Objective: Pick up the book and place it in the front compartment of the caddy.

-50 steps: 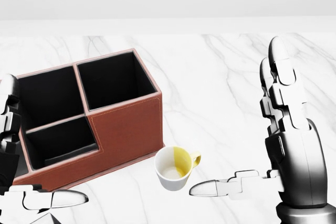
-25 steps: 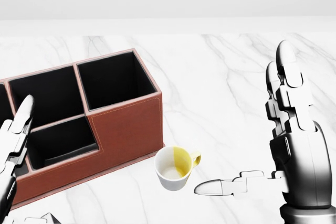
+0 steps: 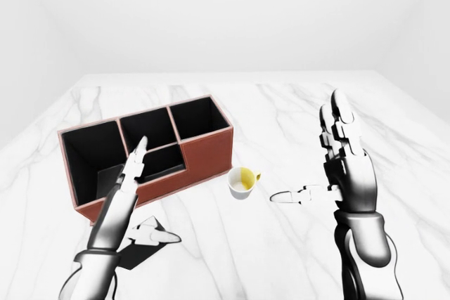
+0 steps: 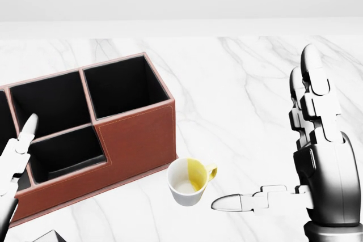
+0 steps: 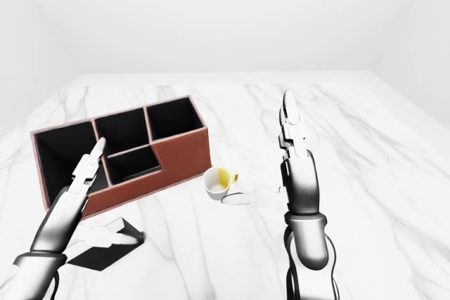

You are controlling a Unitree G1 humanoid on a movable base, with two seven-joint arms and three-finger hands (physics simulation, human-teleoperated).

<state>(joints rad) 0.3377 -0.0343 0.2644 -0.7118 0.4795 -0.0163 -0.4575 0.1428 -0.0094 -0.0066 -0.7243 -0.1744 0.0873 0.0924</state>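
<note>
Both hands released: left hand [image 3: 119, 205] above book [image 5: 105, 245], flat below-left of caddy [image 3: 151, 149], long axis running lower-left to upper-right; right hand [image 3: 344, 166] right of cup [image 3: 241, 182].

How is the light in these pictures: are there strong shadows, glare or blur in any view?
Left-eye view: even, soft light; all is sharp; the left hand throws no dark shadow on the marble table. Head view: the caddy compartments are nearly black inside; the mug shows no glare. Right-eye view: the dark book lies partly under that hand.
</note>
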